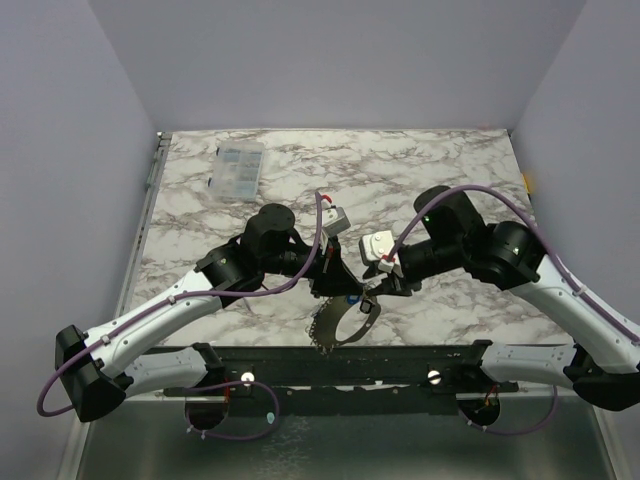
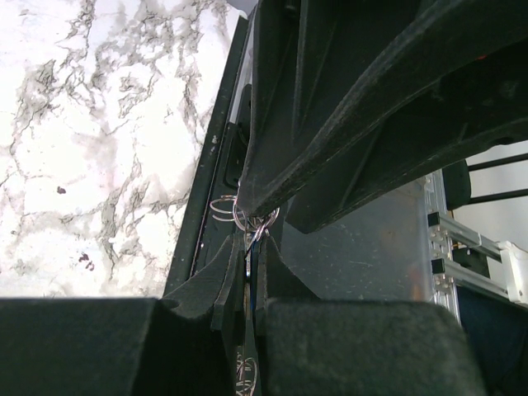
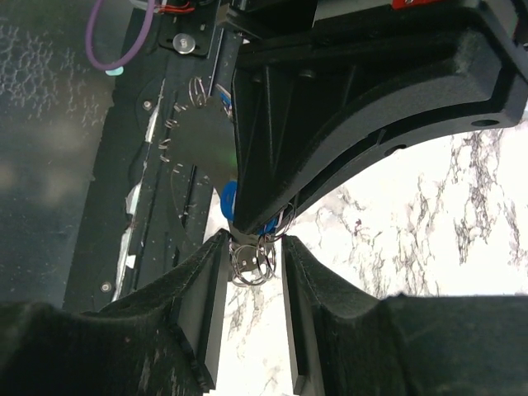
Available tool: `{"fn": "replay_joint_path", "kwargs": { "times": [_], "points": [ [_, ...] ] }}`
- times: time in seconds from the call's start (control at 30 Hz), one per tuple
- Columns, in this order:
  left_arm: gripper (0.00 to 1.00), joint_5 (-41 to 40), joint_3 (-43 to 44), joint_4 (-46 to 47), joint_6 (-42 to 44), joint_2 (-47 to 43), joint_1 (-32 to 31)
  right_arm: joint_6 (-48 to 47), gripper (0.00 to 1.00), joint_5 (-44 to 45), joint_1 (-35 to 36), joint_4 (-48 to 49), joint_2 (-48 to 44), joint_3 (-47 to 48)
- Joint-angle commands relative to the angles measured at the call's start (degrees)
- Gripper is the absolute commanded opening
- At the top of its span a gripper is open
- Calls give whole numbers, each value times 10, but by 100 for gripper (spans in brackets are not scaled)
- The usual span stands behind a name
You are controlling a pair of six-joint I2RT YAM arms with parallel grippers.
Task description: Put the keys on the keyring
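The keyring (image 1: 318,332), a large grey ring with a beaded rim, hangs over the table's near edge, just below where the two arms meet. My left gripper (image 1: 338,290) (image 2: 250,247) is shut on its top, with a blue key (image 1: 352,298) (image 3: 228,198) pinched edge-on in the same gap. In the right wrist view the keyring (image 3: 198,144) hangs to the left. My right gripper (image 1: 372,295) (image 3: 254,247) is open, its jaws standing close on either side of a cluster of small wire rings (image 3: 254,262) under the left fingertips. A black key is visible beside the blue one.
A clear plastic compartment box (image 1: 237,170) lies at the back left of the marble table (image 1: 450,170). The black base rail (image 1: 350,360) runs along the near edge, right under the hanging ring. Purple cables loop off both arms.
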Motion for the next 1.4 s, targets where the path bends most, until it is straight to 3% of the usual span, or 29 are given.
{"fn": "replay_joint_path", "kwargs": {
  "times": [0.0,0.3,0.7,1.37],
  "points": [
    [0,4,22,16,-3,-11,2,-7,37,6,3,11,0,-16],
    [0,3,22,15,-1,-19,2,-9,28,20,2,13,-6,-19],
    [0,8,21,15,-1,-24,2,-21,3,16,3,27,-18,-17],
    [0,35,37,16,8,-29,2,-4,1,-55,2,212,-136,-76]
  ]
}}
